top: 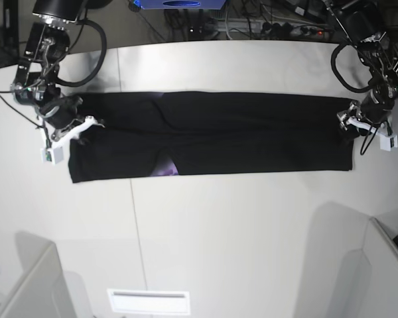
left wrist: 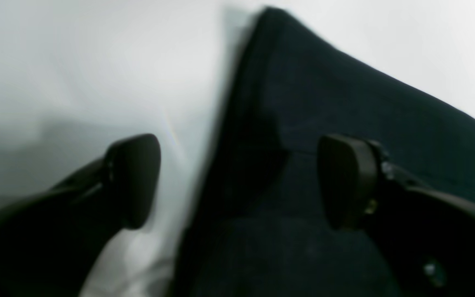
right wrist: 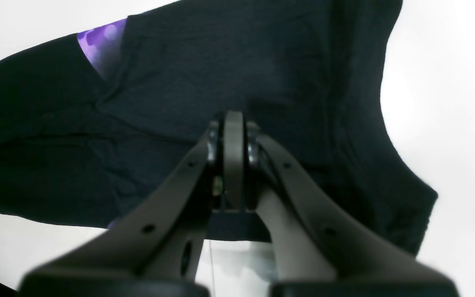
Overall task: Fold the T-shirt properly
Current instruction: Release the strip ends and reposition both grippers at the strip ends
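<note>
The black T-shirt (top: 212, 136) lies as a long flat band across the white table, with a bit of purple print (top: 166, 171) showing at its near edge. My left gripper (top: 348, 124) is at the band's right end in the base view. In the left wrist view it (left wrist: 237, 181) is open, one finger (left wrist: 134, 177) over bare table and the other over the cloth (left wrist: 344, 103), straddling the shirt's edge. My right gripper (top: 78, 124) is at the band's left end. Its tips (right wrist: 233, 123) are shut together just over the cloth (right wrist: 159, 82), with no fabric visible between them; purple print (right wrist: 101, 41) peeks out beyond.
The white table (top: 219, 232) stretches toward the front. Cables and a power strip (top: 278, 26) run behind its far edge. Grey panels stand at the front left (top: 26, 285) and front right (top: 378, 271) corners. A slotted plate (top: 149, 301) sits at the front edge.
</note>
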`<action>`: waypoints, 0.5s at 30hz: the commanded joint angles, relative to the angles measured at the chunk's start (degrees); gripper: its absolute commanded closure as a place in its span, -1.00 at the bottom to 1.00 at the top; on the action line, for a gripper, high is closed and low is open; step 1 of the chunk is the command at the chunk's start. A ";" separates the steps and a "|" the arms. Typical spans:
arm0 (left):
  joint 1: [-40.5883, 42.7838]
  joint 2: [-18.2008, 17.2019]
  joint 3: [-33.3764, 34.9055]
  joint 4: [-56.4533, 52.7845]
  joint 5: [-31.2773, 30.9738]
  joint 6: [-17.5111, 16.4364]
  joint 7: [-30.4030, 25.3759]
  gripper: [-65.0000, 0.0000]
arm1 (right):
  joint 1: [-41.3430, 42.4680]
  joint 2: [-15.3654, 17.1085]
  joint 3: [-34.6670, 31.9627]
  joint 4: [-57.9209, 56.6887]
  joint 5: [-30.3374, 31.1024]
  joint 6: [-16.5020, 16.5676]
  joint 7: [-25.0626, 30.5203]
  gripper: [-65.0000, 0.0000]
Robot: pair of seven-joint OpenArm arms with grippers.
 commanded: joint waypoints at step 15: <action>0.06 -1.02 -0.03 0.29 0.38 0.37 1.42 1.00 | 0.53 0.54 0.30 1.15 0.52 0.35 1.07 1.00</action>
